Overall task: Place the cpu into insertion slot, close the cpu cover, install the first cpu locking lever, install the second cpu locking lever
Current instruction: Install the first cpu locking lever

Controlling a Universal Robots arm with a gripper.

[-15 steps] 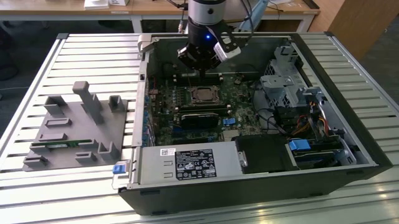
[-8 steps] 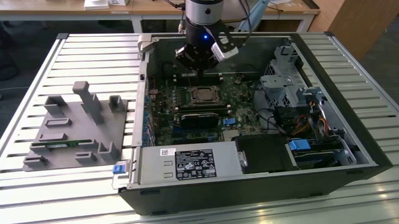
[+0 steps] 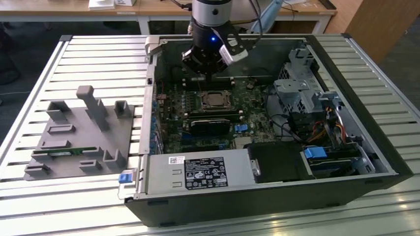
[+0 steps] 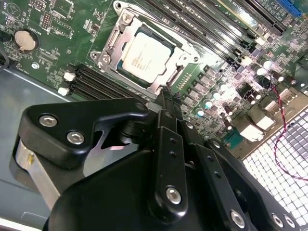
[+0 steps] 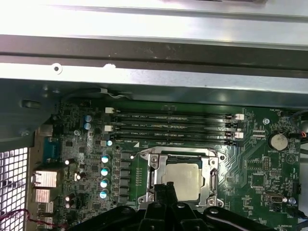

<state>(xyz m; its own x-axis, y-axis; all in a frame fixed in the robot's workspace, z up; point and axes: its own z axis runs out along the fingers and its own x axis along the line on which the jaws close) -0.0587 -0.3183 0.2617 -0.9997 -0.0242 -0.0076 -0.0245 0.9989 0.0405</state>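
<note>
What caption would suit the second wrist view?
Gripper near the cpu, which lies framed by the silvery cpu cover.

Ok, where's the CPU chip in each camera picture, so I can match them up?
Exterior view: the small square silver-beige cpu lies mid-board inside the open black computer case.
Second wrist view: cpu between two banks of long black memory slots.
First wrist view: cpu beside one bank of memory slots.
Shared landmark: the thin silvery square cover frame framing the chip.
</note>
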